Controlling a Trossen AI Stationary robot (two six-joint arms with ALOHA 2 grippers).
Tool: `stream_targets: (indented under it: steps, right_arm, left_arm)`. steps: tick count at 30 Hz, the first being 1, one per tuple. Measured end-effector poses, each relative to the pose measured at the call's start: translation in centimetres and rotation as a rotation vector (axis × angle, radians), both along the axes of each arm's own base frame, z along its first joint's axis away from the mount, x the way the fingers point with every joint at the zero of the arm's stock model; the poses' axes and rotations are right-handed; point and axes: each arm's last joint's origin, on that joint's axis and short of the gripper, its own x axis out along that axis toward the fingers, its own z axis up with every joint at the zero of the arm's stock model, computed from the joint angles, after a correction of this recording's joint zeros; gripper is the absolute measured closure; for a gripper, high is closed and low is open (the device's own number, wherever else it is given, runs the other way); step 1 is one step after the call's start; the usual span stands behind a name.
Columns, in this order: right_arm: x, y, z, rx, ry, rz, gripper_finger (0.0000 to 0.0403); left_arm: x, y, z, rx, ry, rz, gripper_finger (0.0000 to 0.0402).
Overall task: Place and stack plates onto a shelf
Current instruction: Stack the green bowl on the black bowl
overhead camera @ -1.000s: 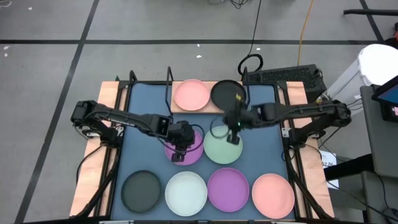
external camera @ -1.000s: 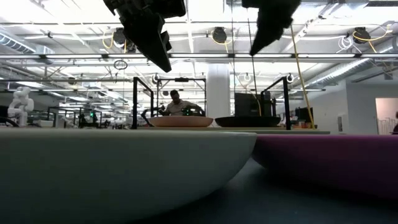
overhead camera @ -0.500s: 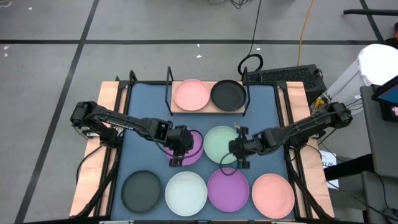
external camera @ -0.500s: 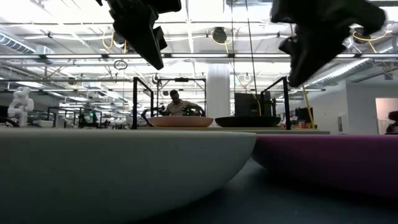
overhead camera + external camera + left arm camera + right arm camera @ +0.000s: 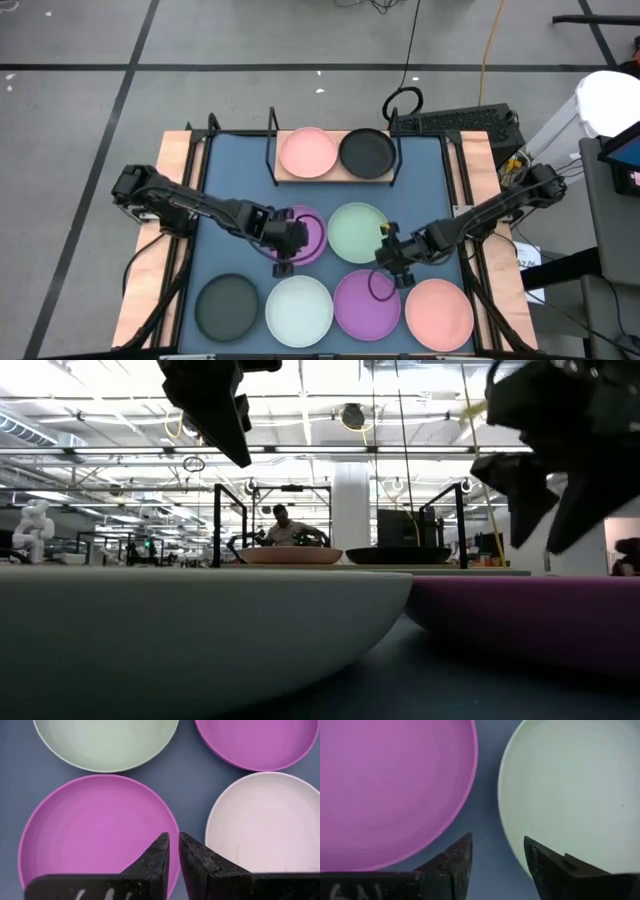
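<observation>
The right gripper (image 5: 393, 258) has its jaws standing apart with nothing between them; in its wrist view the two dark fingers (image 5: 451, 865) frame a bare strip of the blue tabletop (image 5: 487, 845), between a purple plate (image 5: 390, 790) and the pale green plate (image 5: 570, 795). The left gripper (image 5: 283, 238) has its jaws almost closed – only a thin slit shows between the fingers (image 5: 155, 860) – and they hold nothing. They hang above the other purple plate (image 5: 95, 835) without touching it.

Taking the shelf (image 5: 335, 170) as landmark: it stands at the far edge of the tabletop, a light-wood board with a thin black wire frame, and it carries a pink plate (image 5: 308, 152) and a black plate (image 5: 367, 153) side by side.

The left arm reaches in from the left side, its gripper in front of the shelf's left half. The right arm comes in from the right side, its gripper in front of the shelf's right end, farther from it than the left one.

Just in front of the shelf lie a purple plate (image 5: 305, 235) and the pale green plate (image 5: 357, 232). Farthest from the shelf is a row of four – a black plate (image 5: 226, 306), the white plate (image 5: 299, 309), a purple plate (image 5: 365, 305) and a pink plate (image 5: 439, 313). All plates are round, shallow and matte, lying flat.
</observation>
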Motion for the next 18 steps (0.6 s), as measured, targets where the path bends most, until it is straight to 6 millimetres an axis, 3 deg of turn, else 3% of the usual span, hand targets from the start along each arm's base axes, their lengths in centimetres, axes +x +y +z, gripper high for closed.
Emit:
stream_targets:
  steps: [11, 18]
  right_arm:
    - [-0.9, -0.6, -2.6, -0.120, -0.072, 0.085, 0.0271]
    - [-1.7, -1.0, -4.0, -0.129, -0.089, 0.105, 0.0325]
  left_arm:
    - [-1.0, -3.1, 0.0, 0.002, -0.009, 0.004, 0.0355]
    - [-2.2, -5.9, 0.0, -0.022, -0.007, -0.037, 0.0355]
